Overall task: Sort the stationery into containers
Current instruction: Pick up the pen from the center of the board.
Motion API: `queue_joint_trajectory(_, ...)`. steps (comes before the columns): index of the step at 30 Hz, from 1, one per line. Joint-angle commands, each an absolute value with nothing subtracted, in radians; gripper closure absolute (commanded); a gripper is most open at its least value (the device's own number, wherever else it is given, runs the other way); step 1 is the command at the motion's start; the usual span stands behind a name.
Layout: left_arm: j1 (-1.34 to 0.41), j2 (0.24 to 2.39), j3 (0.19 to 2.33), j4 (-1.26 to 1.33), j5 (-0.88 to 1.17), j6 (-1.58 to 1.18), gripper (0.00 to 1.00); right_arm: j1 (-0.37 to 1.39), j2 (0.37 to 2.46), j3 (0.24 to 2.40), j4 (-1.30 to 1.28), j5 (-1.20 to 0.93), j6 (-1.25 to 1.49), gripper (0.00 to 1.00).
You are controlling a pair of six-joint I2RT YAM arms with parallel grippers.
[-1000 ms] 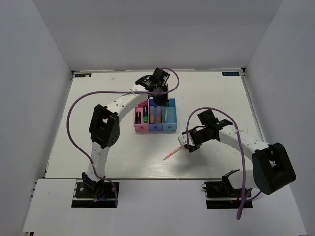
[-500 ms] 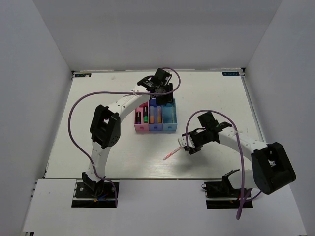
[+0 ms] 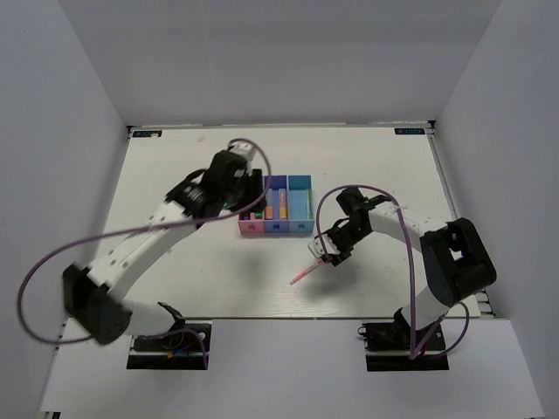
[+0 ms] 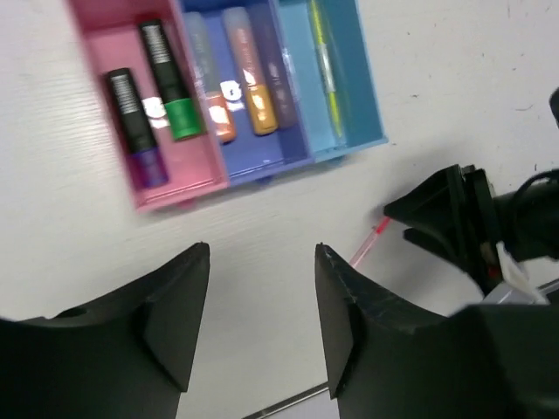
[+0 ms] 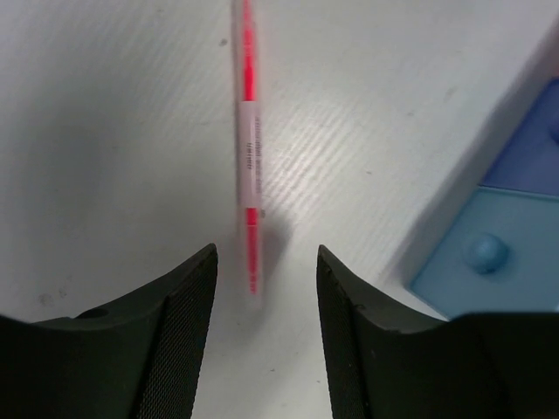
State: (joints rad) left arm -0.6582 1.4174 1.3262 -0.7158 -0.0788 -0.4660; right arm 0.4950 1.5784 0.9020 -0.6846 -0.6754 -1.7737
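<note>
The containers [image 4: 179,185] are three joined bins: pink, blue-violet and cyan [image 3: 300,202]. In the pink bin lie a purple-ended marker [image 4: 138,129] and a green-banded marker [image 4: 169,85]. Two orange highlighters [image 4: 248,80] fill the blue-violet bin, and a pale-yellow stick [image 4: 325,68] rests in the cyan one. A thin pink pen [image 5: 249,148] [image 3: 306,271] lies on the table near the bins. My right gripper [image 5: 266,255] [image 3: 326,254] is open, low over the pen's near end, which lies between the fingers. My left gripper [image 4: 262,255] [image 3: 247,194] is open and empty, above the pink bin's side.
The white table [image 3: 175,253] is ringed by white walls. The left arm's purple cable [image 3: 52,253] loops out to the left, and the right arm's cable [image 3: 349,192] arcs above the right wrist beside the cyan bin.
My left gripper has opened and drawn back from over the cyan bin toward the left. The right gripper has shifted a little along the pink pen and narrowed slightly.
</note>
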Motion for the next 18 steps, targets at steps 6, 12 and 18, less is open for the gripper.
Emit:
queue_joint_trajectory(6, -0.565, 1.019, 0.896, -0.782, -0.186, -0.379, 0.35, 0.551, 1.614, 0.907, -0.755, -0.576, -1.815, 0.49)
queue_joint_trajectory(12, -0.532, 0.882, 0.785, -0.804, -0.229, -0.347, 0.35, 0.603, 1.672, 0.908, -0.669, -0.477, -1.698, 0.58)
queue_joint_trajectory(18, -0.531, 0.775, 0.735, -0.839, -0.256, -0.321, 0.33, 0.634, 1.707, 0.937, -0.704, -0.39, -1.674, 0.8)
